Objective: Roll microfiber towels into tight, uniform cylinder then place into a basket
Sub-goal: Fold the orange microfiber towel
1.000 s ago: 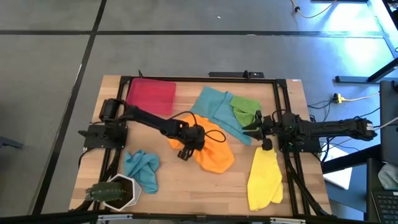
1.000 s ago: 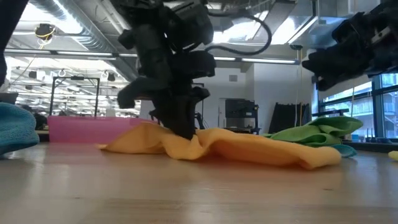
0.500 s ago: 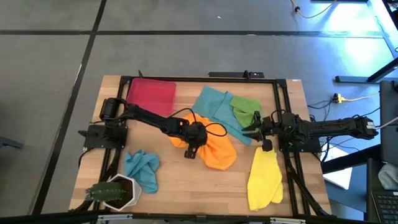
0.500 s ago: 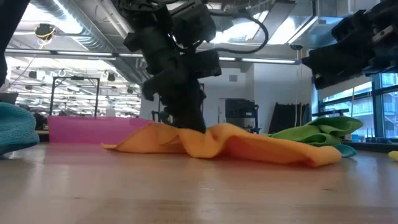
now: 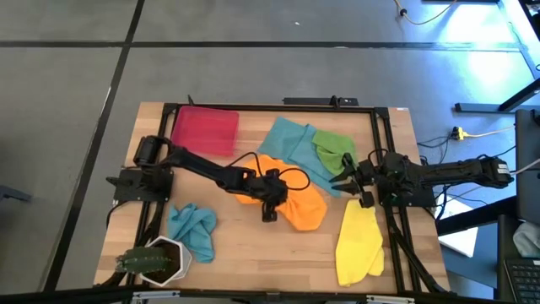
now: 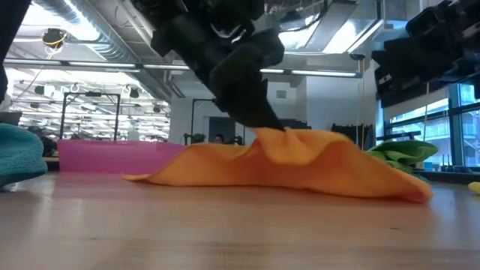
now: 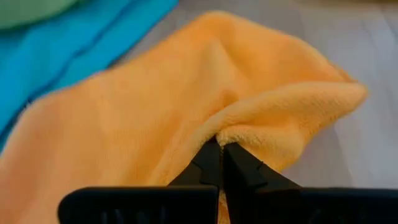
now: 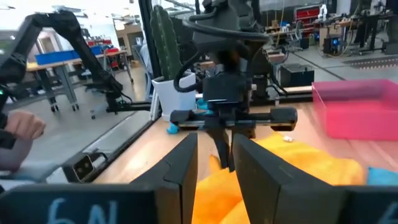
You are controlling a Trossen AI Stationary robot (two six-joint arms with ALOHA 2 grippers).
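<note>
The big orange towel (image 5: 291,201) lies mid-table, fuzzy and rumpled, one fold pulled up into a peak. The left gripper (image 5: 270,211) is pinched tight on that fold, fingers (image 7: 214,165) together. The right gripper (image 5: 350,187) hovers by the green towel (image 5: 331,148), fingers partly apart, holding nothing. The red basket (image 5: 205,130) sits at the far edge, with no towel inside.

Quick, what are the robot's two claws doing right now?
Left gripper: shut on the orange towel.
Right gripper: open, holding nothing.
</note>
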